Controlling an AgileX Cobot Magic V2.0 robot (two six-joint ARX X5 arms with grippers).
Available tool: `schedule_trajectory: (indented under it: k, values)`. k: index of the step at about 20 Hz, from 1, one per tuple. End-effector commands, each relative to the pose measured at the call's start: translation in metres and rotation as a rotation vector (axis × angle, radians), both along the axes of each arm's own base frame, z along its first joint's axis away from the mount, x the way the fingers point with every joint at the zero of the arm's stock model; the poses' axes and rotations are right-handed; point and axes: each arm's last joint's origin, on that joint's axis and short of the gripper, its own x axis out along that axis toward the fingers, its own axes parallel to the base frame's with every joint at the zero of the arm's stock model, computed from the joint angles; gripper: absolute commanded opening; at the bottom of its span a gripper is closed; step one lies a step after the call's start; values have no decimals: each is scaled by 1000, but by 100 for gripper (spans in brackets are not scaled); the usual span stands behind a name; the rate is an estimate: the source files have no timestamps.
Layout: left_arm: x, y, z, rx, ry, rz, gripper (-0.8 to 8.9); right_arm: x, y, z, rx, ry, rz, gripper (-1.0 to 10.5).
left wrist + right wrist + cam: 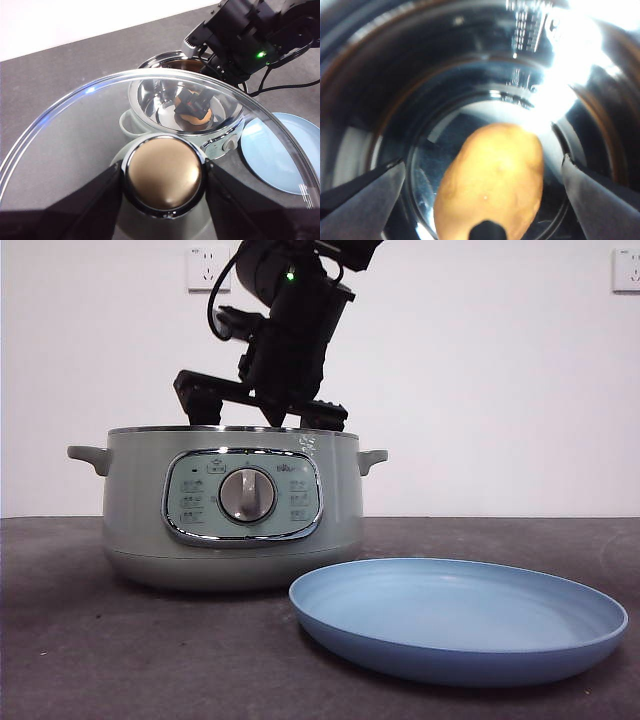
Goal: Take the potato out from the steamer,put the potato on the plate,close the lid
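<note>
Right arm drops in from the top centre of the front view, dark and bulky, tilted down, its right pincer (265,415) dipping behind the rim of the steamer (140,510). That pot stands left of centre on the worktop (60,640), dial facing the camera, with the plate (460,615) lower right, its rim just in front of the pot's base.

Inside the bowl, the right wrist view shows the potato (492,182) lying on the shiny floor, low and central in that picture. The right pincer (482,187) is spread wide, one jaw on each side of the potato, both clear of its skin, gripping nothing.

Over in the left wrist view, the left pincer (162,187) is clamped on the knob of the lid (60,145), jaws pressing both sides, the glass held up off the pot and away from it. Through the glass, upper centre of that picture, the open steamer (225,142) shows with the potato (197,117) in it and the right arm reaching in; the plate (285,150) sits at the right edge.
</note>
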Motion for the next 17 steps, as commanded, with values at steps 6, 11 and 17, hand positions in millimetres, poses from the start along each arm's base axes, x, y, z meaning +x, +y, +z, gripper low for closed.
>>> schedule_trajectory:
  k: [6,11,17]
  values:
    - [-4,1,7,-19,-56,3,-9,2,4,-25,-57,50,3,518]
    - [-4,1,7,-19,-57,3,-9,1,3,-25,-71,62,7,-13]
    - [-4,1,7,-21,-61,3,-9,-12,-8,30,-1,-33,19,-13]
